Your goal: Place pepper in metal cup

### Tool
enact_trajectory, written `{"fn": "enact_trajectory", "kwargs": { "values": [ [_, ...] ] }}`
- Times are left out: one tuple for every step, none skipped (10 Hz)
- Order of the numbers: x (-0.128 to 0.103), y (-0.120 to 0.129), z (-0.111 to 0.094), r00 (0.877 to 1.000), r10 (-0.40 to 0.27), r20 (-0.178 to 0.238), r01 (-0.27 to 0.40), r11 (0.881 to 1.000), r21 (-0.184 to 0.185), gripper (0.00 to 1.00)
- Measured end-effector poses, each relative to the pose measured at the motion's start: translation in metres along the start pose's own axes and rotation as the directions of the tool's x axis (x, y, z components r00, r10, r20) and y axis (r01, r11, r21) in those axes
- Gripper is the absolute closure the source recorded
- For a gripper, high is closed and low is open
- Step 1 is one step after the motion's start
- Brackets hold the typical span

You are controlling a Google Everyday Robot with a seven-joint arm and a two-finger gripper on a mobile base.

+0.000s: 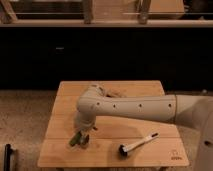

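The gripper [81,134] points down at the front left part of the wooden table [60,150], at the end of the white arm that reaches in from the right. The green pepper [74,140] shows just below the gripper, slanted, at its left side. The small dark metal cup [85,139] stands right beside the pepper, partly hidden by the gripper. The pepper lies outside the cup, close against it. Whether the gripper holds the pepper does not show.
A white-handled brush with a black head [137,145] lies at the front right of the table. A tan item [116,93] lies at the back, partly behind the arm. A dark wall and wooden shelf stand behind the table.
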Motion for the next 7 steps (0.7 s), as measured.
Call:
{"fn": "enact_trajectory", "kwargs": {
  "values": [
    [-0.0003, -0.0005, 0.0012, 1.000, -0.001, 0.003, 0.001, 1.000, -0.002, 0.20],
    [-0.0001, -0.0008, 0.0025, 1.000, 0.000, 0.007, 0.000, 1.000, -0.003, 0.20],
    [0.0000, -0.0009, 0.0030, 1.000, 0.002, 0.009, -0.002, 1.000, -0.004, 0.20],
    [-0.0002, -0.0011, 0.0034, 1.000, 0.003, 0.010, -0.003, 1.000, -0.002, 0.20],
    [0.0001, -0.0009, 0.0034, 1.000, 0.006, 0.009, -0.006, 1.000, -0.001, 0.20],
    [0.0002, -0.0010, 0.0025, 1.000, 0.009, 0.007, -0.009, 1.000, 0.002, 0.20],
    [0.0006, -0.0008, 0.0022, 1.000, 0.015, 0.008, -0.015, 1.000, 0.007, 0.20]
  ]
}}
